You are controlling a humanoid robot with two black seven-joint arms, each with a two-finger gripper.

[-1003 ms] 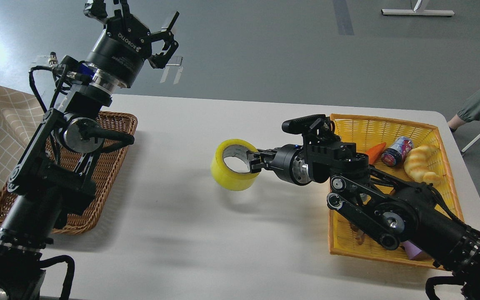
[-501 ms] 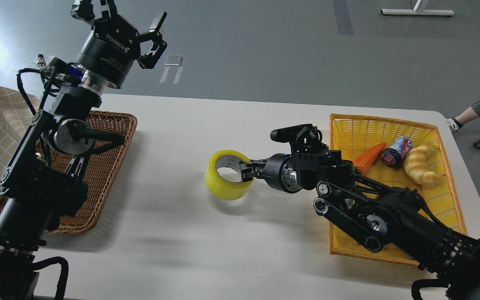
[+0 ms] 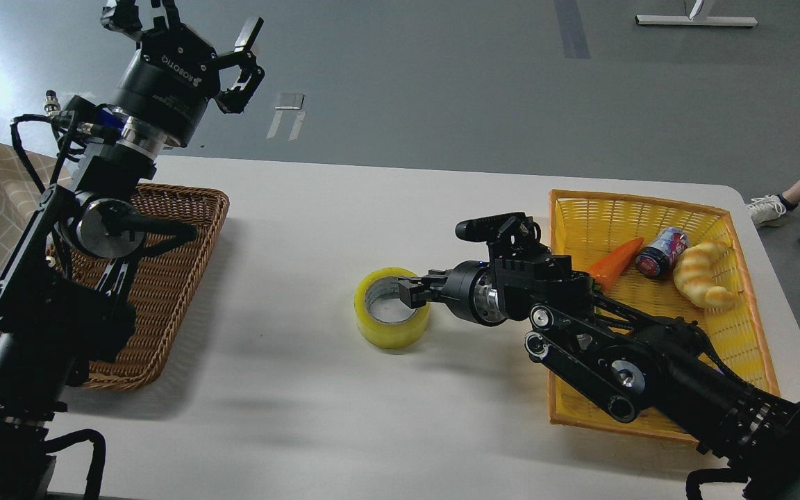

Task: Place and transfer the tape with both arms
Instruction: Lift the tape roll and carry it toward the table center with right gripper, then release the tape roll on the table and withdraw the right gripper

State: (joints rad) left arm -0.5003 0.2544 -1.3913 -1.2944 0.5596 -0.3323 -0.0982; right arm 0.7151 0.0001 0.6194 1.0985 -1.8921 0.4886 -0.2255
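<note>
Over at the left edge the brown wicker basket looks empty where the arm isn't covering it, and the left gripper hangs high above the far-left corner, jaws spread, nothing in them. Mid-bench, the tape has dropped from mid-air to lie flat on the table with the right gripper still pinching its rim, so I'd say placing is basically done and the left-arm pickup comes next. Yellow basket at the right edge holds a toy carrot, a small can and a croissant toy.

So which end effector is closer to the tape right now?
Right. The right end effector is at the tape, at its rim, on the table. The left end effector is raised far off, above the brown basket.
</note>
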